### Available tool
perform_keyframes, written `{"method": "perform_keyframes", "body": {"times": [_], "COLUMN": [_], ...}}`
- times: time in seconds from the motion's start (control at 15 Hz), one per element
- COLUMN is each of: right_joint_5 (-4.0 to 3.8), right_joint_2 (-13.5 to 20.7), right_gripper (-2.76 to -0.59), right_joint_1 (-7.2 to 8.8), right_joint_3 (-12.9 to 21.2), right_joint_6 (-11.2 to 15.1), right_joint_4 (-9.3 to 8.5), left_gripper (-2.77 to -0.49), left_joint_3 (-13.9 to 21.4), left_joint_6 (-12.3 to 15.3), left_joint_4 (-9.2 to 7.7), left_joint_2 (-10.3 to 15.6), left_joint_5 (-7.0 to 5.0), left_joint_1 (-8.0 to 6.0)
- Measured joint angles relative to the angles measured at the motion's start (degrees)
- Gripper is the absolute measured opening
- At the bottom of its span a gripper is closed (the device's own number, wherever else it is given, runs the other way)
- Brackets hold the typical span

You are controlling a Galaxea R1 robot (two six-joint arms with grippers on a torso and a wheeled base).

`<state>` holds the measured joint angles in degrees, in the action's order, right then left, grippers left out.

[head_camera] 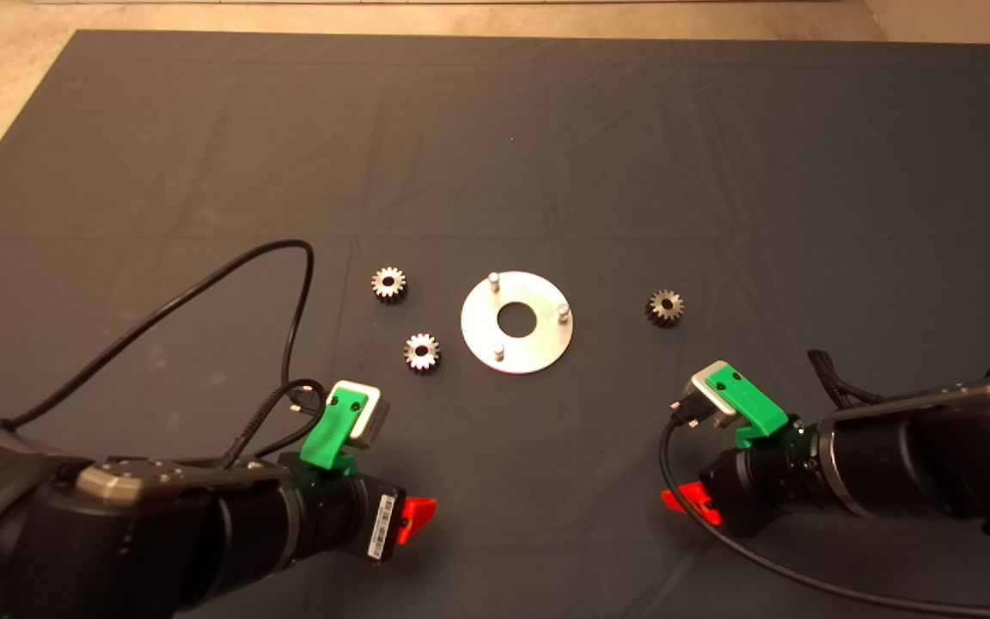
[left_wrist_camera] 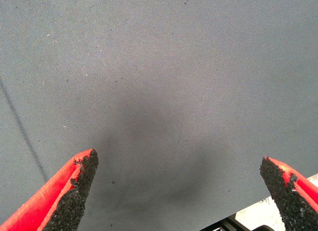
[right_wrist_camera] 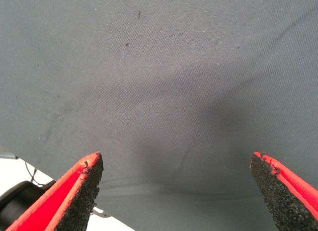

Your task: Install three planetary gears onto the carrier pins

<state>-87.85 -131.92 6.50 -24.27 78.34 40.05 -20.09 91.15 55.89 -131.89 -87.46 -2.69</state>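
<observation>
A shiny metal disc (head_camera: 538,348) with a large centre hole lies on the mat's middle. Three bare carrier pins stand on it: the first (head_camera: 492,278), the second (head_camera: 562,309), the third (head_camera: 499,349). Two planetary gears lie left of the disc, one (head_camera: 388,282) farther back and one (head_camera: 421,352) nearer. A third gear (head_camera: 665,306) lies to the right. My left gripper (head_camera: 416,517) hovers at the lower left, open and empty (left_wrist_camera: 179,164). My right gripper (head_camera: 686,504) hovers at the lower right, open and empty (right_wrist_camera: 176,161). Both wrist views show bare mat, with pale floor past its edge.
The dark mat (head_camera: 495,155) covers the table, with pale floor at the far edge and corners. A black cable (head_camera: 229,284) loops over the mat from the left arm. Another cable (head_camera: 770,563) trails below the right arm.
</observation>
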Motion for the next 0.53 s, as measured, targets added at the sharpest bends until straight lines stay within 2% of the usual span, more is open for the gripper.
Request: {"method": "perform_keyframes", "body": {"times": [0.13,0.27,0.53], "right_joint_5": [0.11,0.02,-0.02], "right_joint_2": [1.0,2.1,2.4], "right_gripper": [-1.15,-1.15,-1.15], "right_joint_1": [0.27,2.37,4.80], "right_joint_3": [-0.3,-3.1,-7.8], "right_joint_6": [-2.1,-4.4,-7.7], "right_joint_4": [-0.05,-0.20,-1.32], "left_gripper": [-0.91,-0.91,-0.91], "left_joint_3": [0.0,0.0,0.0], "left_joint_6": [0.0,0.0,0.0], "left_joint_4": [0.05,0.11,0.24], "left_joint_2": [0.0,-0.2,-0.2], "left_joint_5": [-0.02,0.00,0.00], "left_joint_1": [0.05,0.31,0.50]}}
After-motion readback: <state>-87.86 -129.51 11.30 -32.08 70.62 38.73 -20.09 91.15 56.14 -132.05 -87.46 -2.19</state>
